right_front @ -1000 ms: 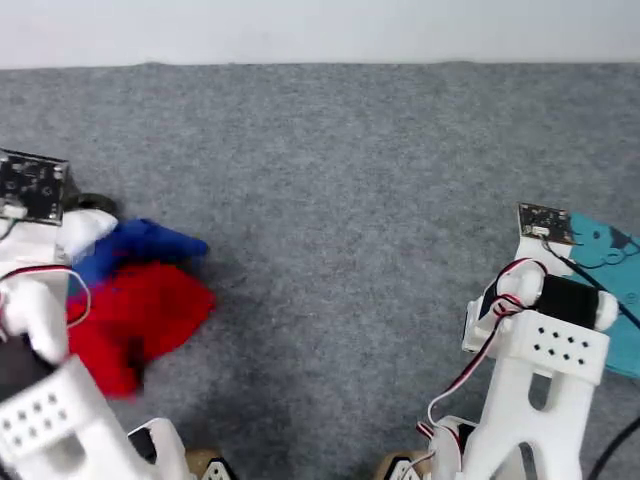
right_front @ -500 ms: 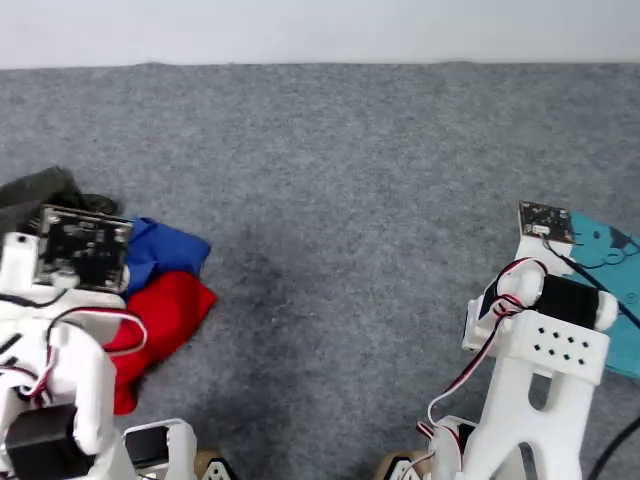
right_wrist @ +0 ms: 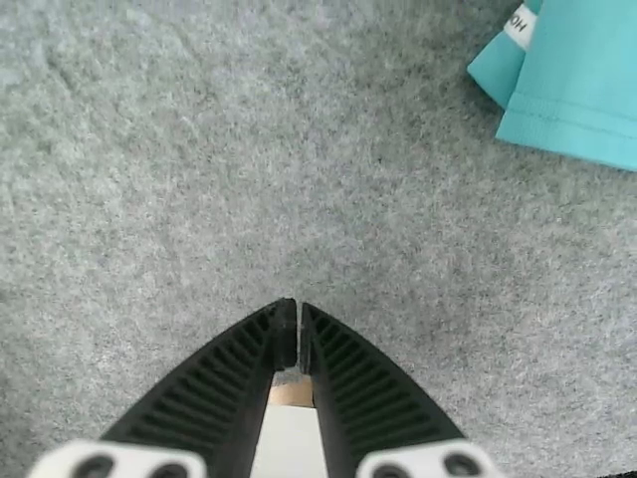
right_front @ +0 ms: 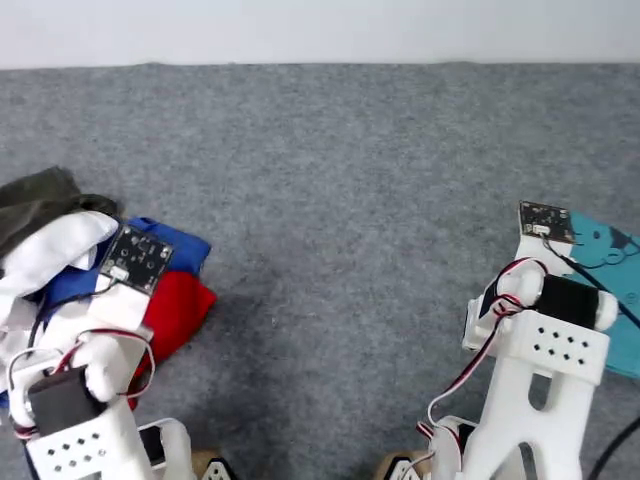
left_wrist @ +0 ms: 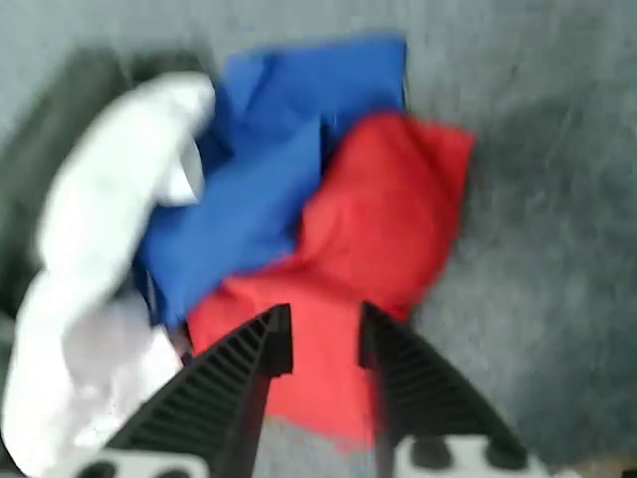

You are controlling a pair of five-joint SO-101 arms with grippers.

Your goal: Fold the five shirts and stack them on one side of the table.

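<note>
Red shirt (left_wrist: 378, 229), blue shirt (left_wrist: 259, 189), white shirt (left_wrist: 109, 199) and dark shirt (right_front: 35, 195) lie heaped at the near left of the table (right_front: 350, 180), the left gripper (left_wrist: 323, 324) over them with fingers slightly parted and empty, the right gripper (right_wrist: 298, 319) closed near the teal shirt (right_wrist: 577, 80) at the right edge.

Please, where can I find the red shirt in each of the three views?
High view: the red shirt lies low at the left side.
Left wrist view: the red shirt is central, just beyond the left gripper's open jaws.
Right wrist view: not in it.
Shared landmark: the blue shirt touching it.
</note>
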